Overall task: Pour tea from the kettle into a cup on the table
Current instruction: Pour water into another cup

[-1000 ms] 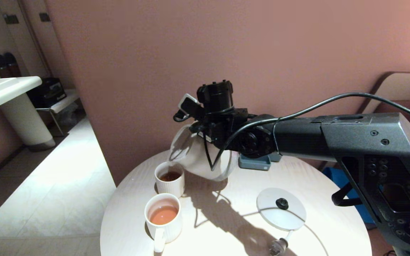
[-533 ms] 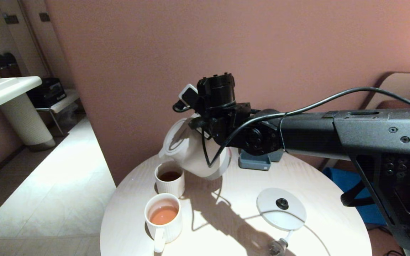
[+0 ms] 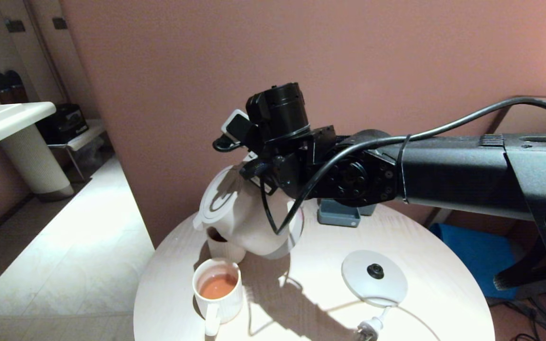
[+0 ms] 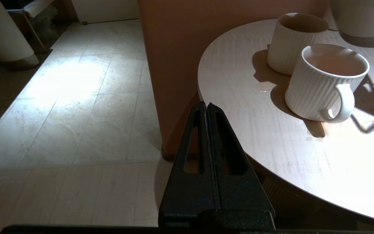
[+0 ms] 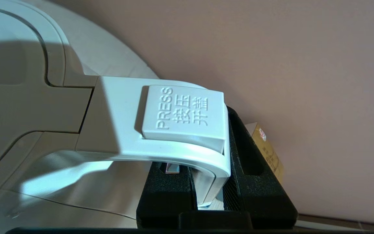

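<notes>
Left pincer [image 4: 208, 136]: parked below the table edge beside the robot, fingers pressed together, holding nothing.
Near cup [image 3: 217, 294]: stands at the table's near-left edge, handle toward the robot, holding pale orange-brown tea.
Kettle base [image 3: 374, 278]: flat white disc with black centre, bare, right of the cups; its cord and plug trail to the near edge.
Table [image 3: 424, 265]: round, pale wood grain, carrying both cups and the base.
Far cup [image 3: 219, 241]: just behind the near cup, now half hidden under the kettle; dark tea shows inside.
Kettle [image 3: 244, 215]: held in the air over the far cup. A second ago it was tipped steeply, spout at the cup; it has since swung back toward upright and come higher and nearer.
Right pincer [image 5: 206, 190]: pinching the kettle's loop handle just below the lid button.
Meaning: the pour into the far cup looks finished; returning the kettle to its base seems next.
Grey box [image 3: 339, 214]: at the table's far edge by the wall.
</notes>
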{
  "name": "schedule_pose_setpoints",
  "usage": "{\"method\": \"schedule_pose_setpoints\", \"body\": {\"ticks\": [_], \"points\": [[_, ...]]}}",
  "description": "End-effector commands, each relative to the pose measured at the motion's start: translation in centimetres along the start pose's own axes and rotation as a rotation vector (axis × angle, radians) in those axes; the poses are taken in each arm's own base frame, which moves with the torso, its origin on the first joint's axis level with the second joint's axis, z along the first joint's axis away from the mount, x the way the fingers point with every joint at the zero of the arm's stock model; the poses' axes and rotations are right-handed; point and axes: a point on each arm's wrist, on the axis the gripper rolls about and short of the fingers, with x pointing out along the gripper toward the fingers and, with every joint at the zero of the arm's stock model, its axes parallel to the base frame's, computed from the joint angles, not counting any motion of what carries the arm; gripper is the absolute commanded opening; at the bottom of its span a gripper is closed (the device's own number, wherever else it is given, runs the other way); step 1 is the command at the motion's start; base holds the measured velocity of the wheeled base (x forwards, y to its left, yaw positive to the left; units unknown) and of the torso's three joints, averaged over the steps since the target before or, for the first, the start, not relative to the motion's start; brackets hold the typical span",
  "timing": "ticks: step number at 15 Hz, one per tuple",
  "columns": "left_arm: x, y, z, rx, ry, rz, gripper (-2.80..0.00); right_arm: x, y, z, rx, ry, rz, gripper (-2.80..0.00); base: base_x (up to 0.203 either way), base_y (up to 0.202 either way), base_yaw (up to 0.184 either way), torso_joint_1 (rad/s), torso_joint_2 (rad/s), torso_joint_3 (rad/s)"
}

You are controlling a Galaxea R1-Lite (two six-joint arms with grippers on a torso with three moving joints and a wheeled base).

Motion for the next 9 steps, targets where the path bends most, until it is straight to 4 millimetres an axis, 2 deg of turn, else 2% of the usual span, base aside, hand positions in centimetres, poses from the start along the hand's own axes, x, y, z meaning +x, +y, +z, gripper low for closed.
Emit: {"method": "schedule_pose_setpoints", "body": {"ticks": [1, 9], "points": [[0.0, 0.0, 0.0, 0.000, 0.002, 0.001, -2.80, -0.7, 0.0, 0.3, -0.013, -0.007, 0.002, -2.80, 0.000, 0.000, 0.000, 0.000, 0.00, 0.000], [0.0, 0.0, 0.0, -0.001, 0.002, 0.001, -2.80, -2.3, -0.5, 0.3, -0.075, 0.027, 0.034, -2.80, 0.000, 0.000, 0.000, 0.000, 0.00, 0.000]]}}
